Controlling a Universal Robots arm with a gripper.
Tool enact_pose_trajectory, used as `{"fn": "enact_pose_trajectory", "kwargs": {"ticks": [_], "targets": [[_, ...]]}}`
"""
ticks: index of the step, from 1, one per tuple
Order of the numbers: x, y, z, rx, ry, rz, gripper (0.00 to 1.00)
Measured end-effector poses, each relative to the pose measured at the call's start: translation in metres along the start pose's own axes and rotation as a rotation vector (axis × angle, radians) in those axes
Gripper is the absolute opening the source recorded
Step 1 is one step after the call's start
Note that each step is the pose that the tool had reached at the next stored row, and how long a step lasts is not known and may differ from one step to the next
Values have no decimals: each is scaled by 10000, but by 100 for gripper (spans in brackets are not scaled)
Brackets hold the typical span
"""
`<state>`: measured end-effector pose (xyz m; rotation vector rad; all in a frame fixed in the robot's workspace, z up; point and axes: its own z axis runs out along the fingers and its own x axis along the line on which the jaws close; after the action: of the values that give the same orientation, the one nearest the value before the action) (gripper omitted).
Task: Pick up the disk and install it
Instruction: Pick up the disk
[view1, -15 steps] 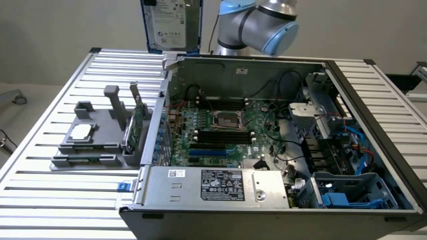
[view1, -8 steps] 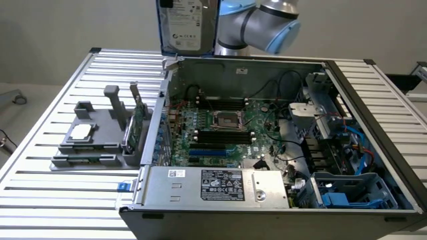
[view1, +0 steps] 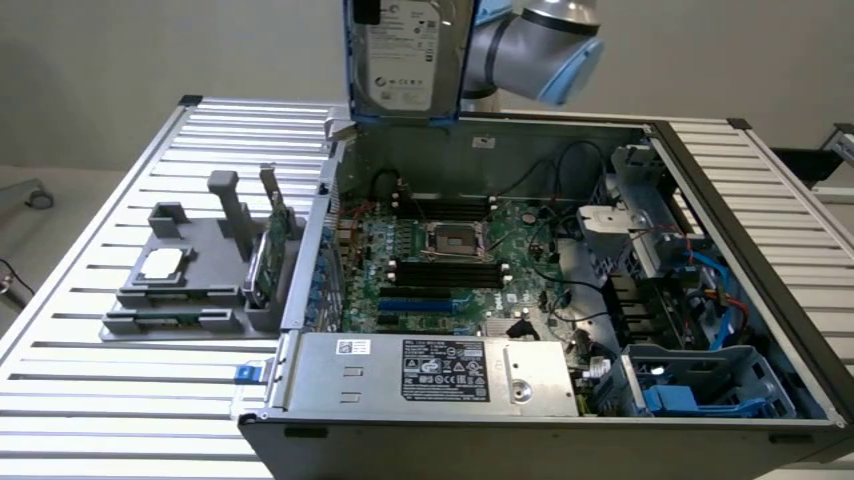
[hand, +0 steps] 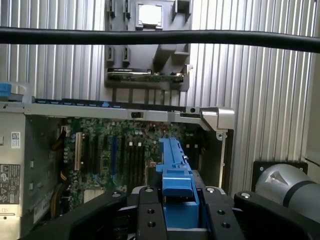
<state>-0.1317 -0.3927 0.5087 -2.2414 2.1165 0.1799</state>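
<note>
overhead, the hand (hand: 177, 217) grips the disk (view1: 404, 55) upright, above the rim of the open case (view1: 561, 135)

Stock is standing at: one silver-grey metal disk (view1: 400, 50) in a bright blue plastic carrier; one open black computer case (view1: 534, 450); one grey plastic holder block (view1: 194, 292); one small silver square chip (view1: 163, 263); three thin green circuit cards (view1: 276, 252).

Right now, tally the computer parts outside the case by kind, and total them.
disk: 1, gripped in the pincer
silver chip: 1, lying on the grey holder
green circuit cards: 3, standing in the grey holder
Total: 5
</note>
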Motion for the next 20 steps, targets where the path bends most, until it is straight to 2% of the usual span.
{"fn": "enact_pose_trajectory", "kwargs": {"ticks": [20], "targets": [[513,-719,-103,-1,1,-1,33]]}}
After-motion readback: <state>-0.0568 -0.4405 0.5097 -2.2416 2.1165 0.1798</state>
